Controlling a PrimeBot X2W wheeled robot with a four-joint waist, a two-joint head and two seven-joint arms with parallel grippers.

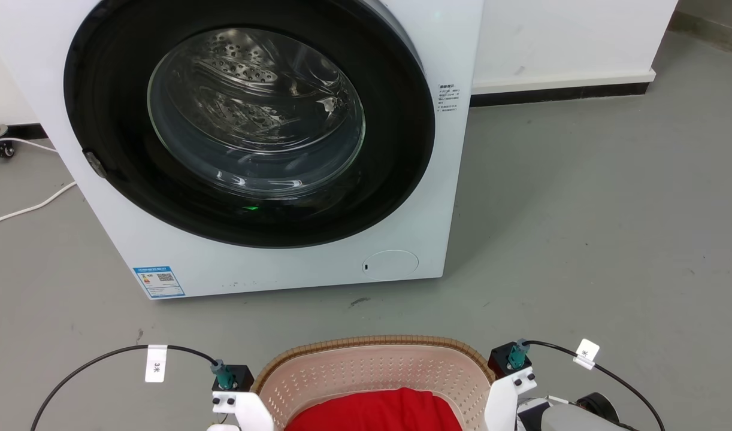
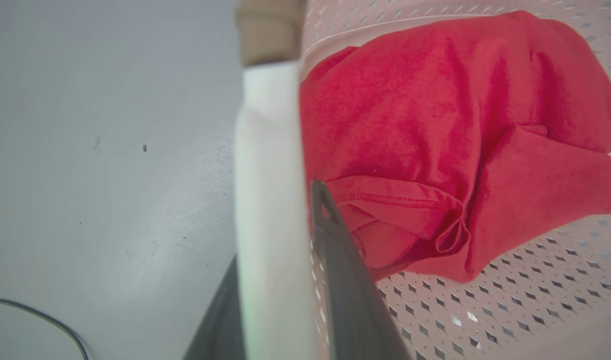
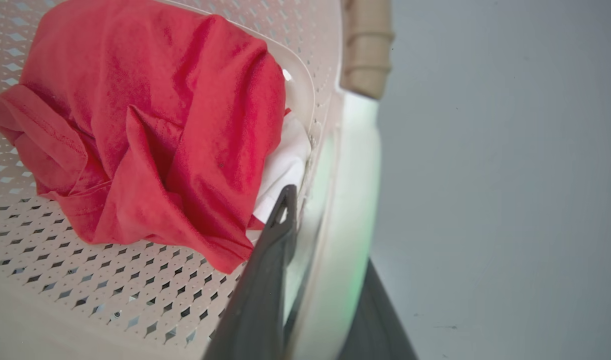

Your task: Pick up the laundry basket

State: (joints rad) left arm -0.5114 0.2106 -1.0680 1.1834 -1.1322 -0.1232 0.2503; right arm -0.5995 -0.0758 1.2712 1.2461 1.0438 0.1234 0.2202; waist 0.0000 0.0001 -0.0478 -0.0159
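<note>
1. Two grippers are on the laundry basket [image 1: 372, 368], one per side handle. The basket sits at the bottom edge of the head view, between the arms, in front of the washing machine [image 1: 282, 149] and apart from it.
2. Left gripper [image 2: 278, 220]: clamped across the left white handle [image 2: 268, 175]. One finger [image 2: 335, 250] is inside the basket wall, the other outside.
3. Right gripper [image 3: 330, 225]: same grip on the right white handle [image 3: 348, 210]. One finger [image 3: 265, 280] is inside, the other outside.
4. Red garment [image 2: 435, 125] lies bunched in the basket. A white cloth [image 3: 285, 165] shows between it and the wall by the right handle.
5. Cannot tell whether the basket touches the grey floor [image 1: 581, 239].
</note>
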